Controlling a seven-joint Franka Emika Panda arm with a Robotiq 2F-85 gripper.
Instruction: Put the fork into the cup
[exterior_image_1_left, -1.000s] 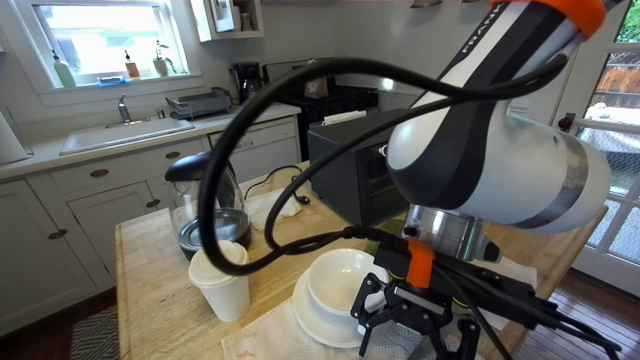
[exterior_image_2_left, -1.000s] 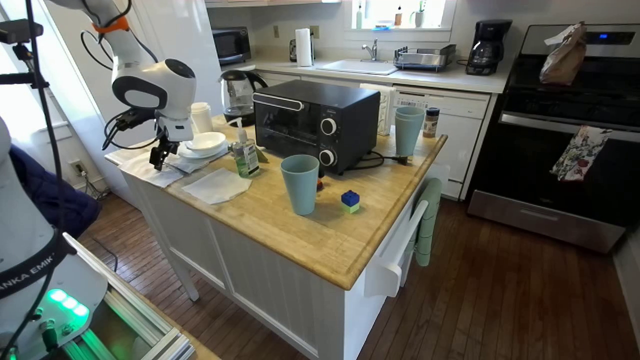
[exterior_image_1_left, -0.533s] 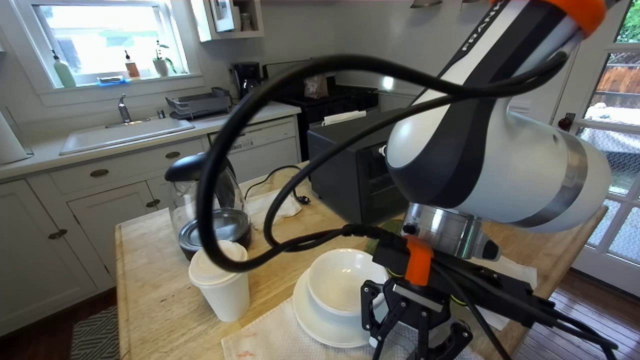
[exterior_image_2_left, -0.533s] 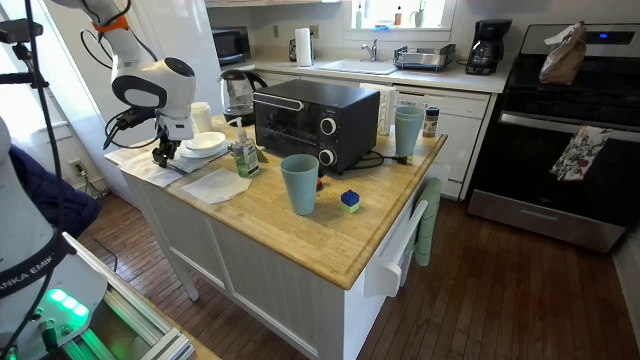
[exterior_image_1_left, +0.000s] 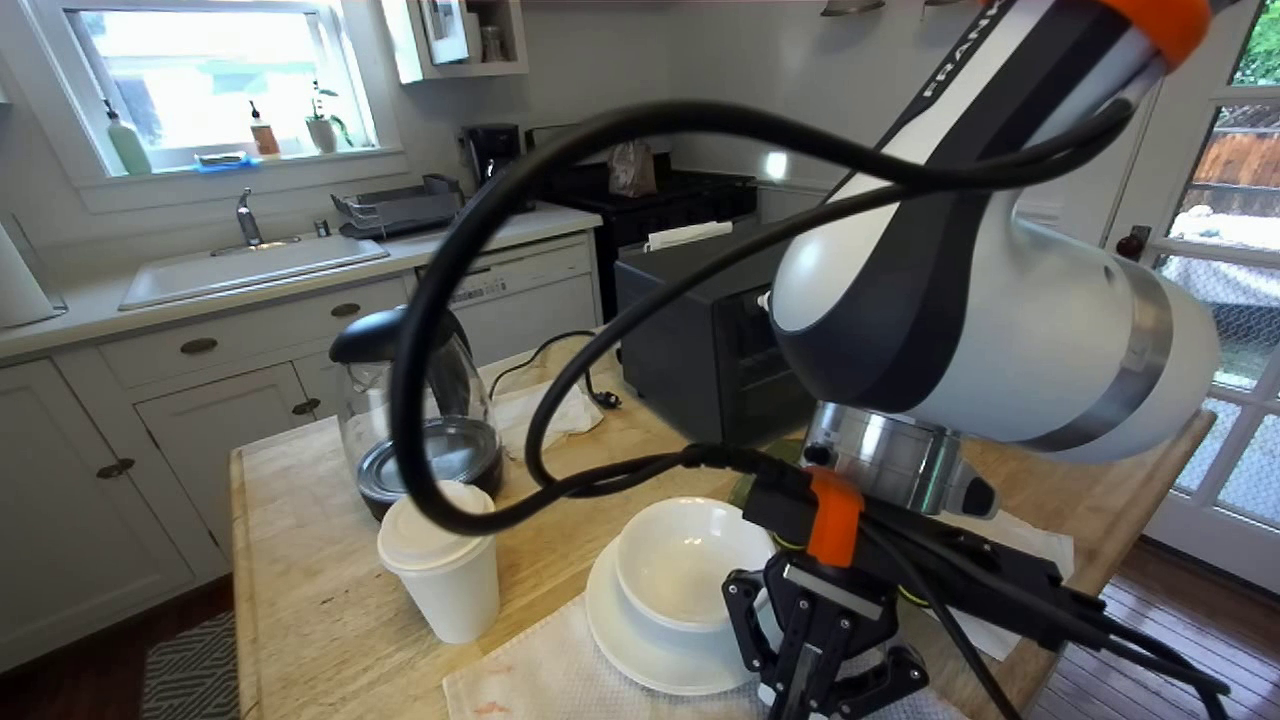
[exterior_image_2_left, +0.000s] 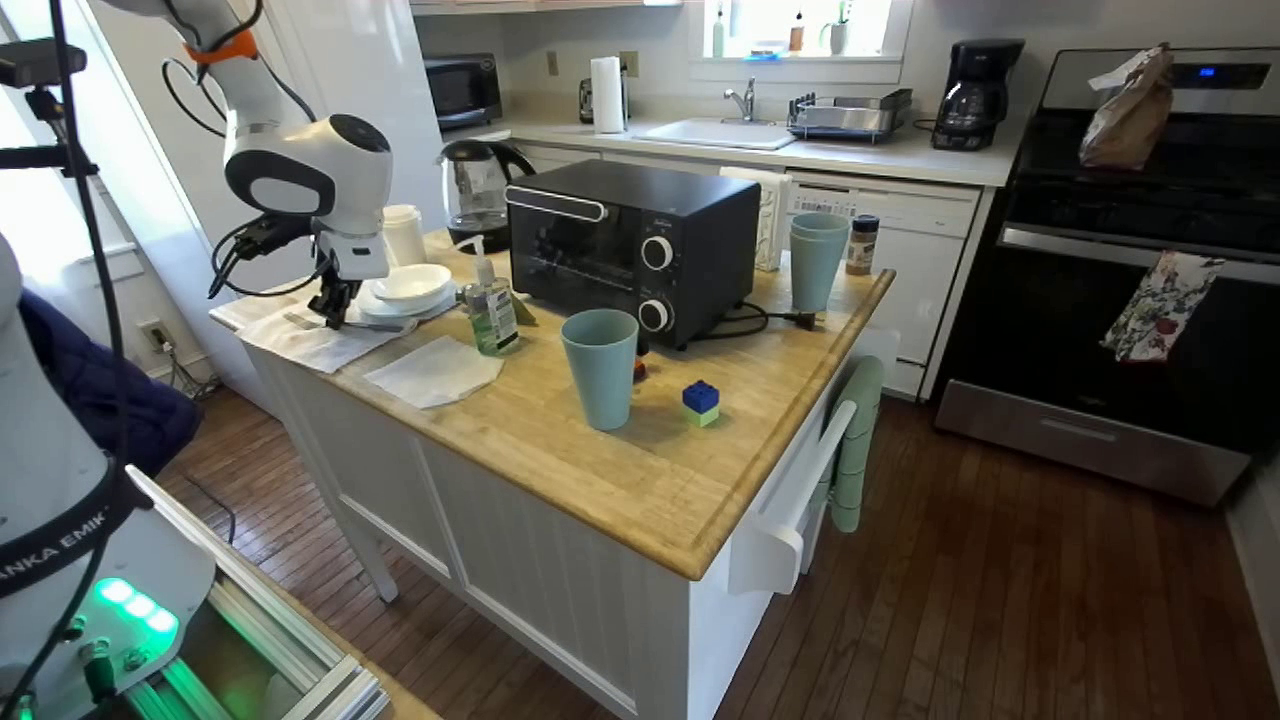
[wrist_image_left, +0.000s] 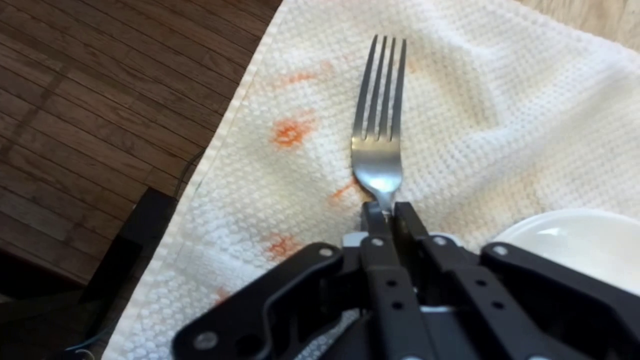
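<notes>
Fork (wrist_image_left: 377, 165), slim grey metal, at left over white textured towel (exterior_image_2_left: 320, 352), neck pinched in black jointed hand (wrist_image_left: 388, 211); narrow hold may let it swivel and miss the near pale-teal tumbler (exterior_image_2_left: 602, 375).

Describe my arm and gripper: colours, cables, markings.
The arm is white with dark panels, an orange band and visible letters FRANK. Thick black cables loop off it; green lights glow on its base. The gripper is black, with jointed linkages and silvery pins.
</notes>
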